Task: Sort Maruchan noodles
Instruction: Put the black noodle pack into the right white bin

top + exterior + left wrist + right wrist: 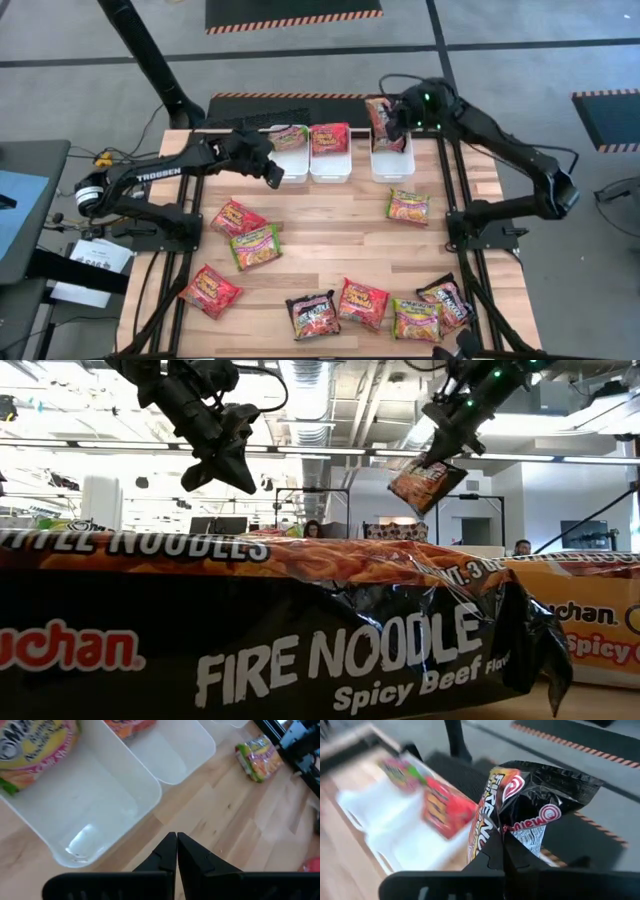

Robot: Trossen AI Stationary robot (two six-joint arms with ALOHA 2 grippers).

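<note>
Now the right hand point(397, 122), clamped on a black packet point(381, 125), hangs above the right bin point(391, 165). Lower it squarely inside before letting go. Left hand point(272, 172) waits, fingers together.

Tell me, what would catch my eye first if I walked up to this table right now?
Probably the right gripper, shut on a black Fire Noodle packet dangling in the air above the rightmost white bin at the table's far edge. Next, the bright ramen packets scattered over the wooden table. The left gripper hovers shut and empty near the leftmost bin.
</note>
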